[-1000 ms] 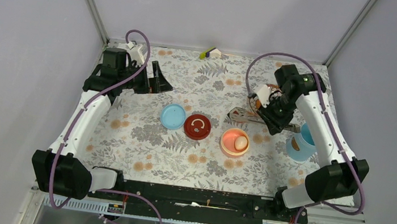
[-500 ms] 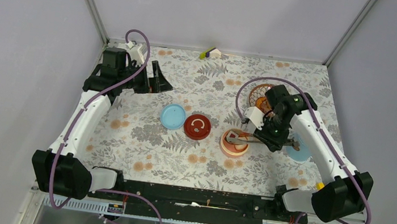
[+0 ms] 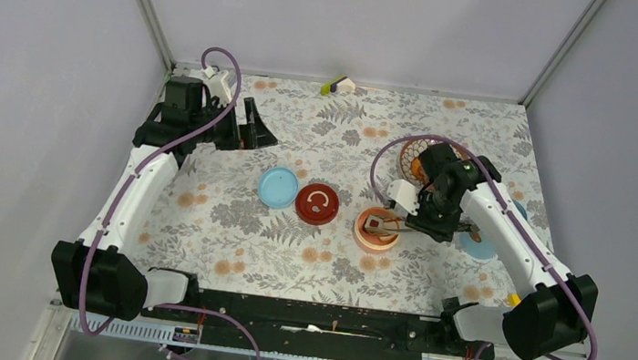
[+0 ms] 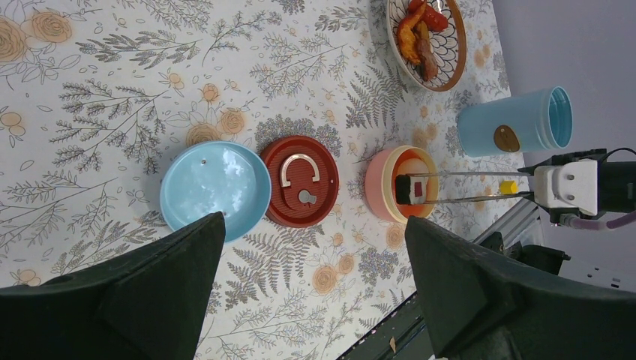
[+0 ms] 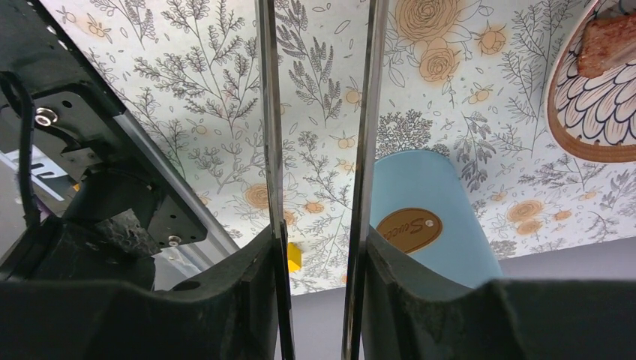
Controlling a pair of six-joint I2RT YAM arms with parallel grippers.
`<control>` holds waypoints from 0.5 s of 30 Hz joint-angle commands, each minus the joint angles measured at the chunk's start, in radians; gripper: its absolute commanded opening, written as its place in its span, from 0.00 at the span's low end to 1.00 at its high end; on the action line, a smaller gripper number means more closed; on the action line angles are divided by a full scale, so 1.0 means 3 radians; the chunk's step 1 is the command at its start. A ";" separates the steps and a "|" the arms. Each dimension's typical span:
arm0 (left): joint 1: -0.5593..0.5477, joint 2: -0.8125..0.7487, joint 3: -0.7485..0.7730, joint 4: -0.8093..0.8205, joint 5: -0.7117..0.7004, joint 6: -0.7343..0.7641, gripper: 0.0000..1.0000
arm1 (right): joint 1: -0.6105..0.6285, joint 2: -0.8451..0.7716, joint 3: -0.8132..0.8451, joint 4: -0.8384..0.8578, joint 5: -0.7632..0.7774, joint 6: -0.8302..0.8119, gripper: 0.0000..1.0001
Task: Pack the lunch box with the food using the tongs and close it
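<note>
Over the salmon-pink bowl: I am holding the tips of the tongs inside the rim, with a black-wrapped chunk of sushi roll pinched between them. I am not able to tell whether it is touching the bowl's floor.
Right gripper: I am squeezing it part-way closed around the two thin arms of the tongs, which are running out between the fingers, close and nearly parallel.
Left gripper: I am leaving it spread wide with nothing in it, parked at the far left of the table, well apart from the work.
Lunch box parts: the light-blue shell is standing mouth-up near the bowl on its right. The light-blue disc and a red-brown inner lid are lying flat, edge to edge, on the bowl's left.
Patterned dish: orange and red-brown pieces are waiting on it, beyond the bowl.
Doing this step well: I am judging this to be the release.
- I am planning to ease the squeeze slowly so the arms spring apart and the chunk drops straight down.
- I am not planning to open so far that the tongs slip from the fingers.
- I am intending to lift straight up before swinging away, so the tips are not catching the rim and tipping the bowl.
</note>
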 commanded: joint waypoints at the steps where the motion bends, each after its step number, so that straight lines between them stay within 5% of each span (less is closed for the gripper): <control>1: 0.0022 -0.0001 0.0055 0.0163 0.0039 0.0034 0.99 | 0.0070 -0.0092 -0.0050 0.0121 0.0138 -0.0150 0.43; 10: 0.0022 0.0027 0.0065 0.0168 0.0050 0.0034 0.99 | 0.0143 -0.0049 0.0000 0.0154 0.0198 -0.0129 0.56; 15: 0.0022 0.0037 0.0063 0.0168 0.0048 0.0034 0.99 | 0.0144 -0.0075 0.0091 0.0147 0.0220 -0.0092 0.53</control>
